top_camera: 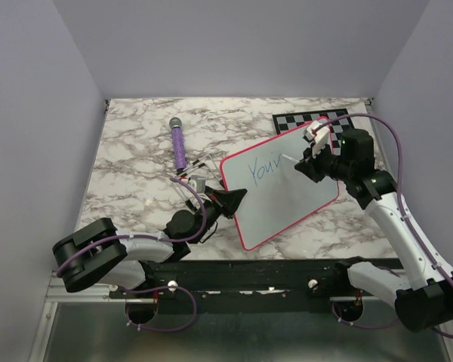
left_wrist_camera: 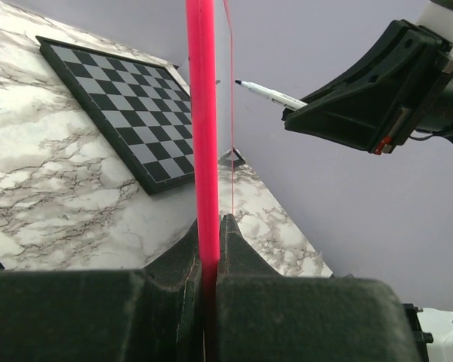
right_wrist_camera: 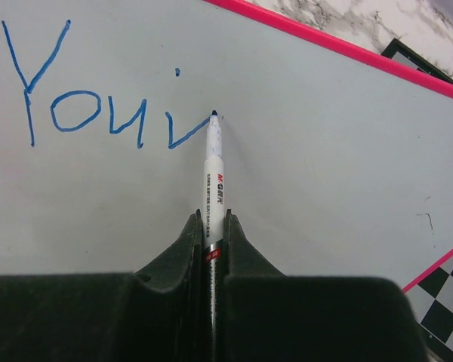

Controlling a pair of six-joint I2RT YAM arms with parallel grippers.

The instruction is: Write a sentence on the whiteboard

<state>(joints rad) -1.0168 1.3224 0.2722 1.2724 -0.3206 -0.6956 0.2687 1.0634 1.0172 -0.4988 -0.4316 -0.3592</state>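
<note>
The whiteboard, white with a pink rim, is held tilted up off the marble table. My left gripper is shut on its left edge; in the left wrist view the pink rim runs up from between the closed fingers of that gripper. My right gripper is shut on a white marker, with this gripper close over the board. The marker tip touches the board at the end of the sentence, blue letters reading "You'v", also readable from above as the sentence.
A grey-and-black chessboard lies at the back right, partly under the board, and shows as the chessboard from the left wrist. A purple microphone-shaped object lies at the back left. Small wiry items sit near the left gripper.
</note>
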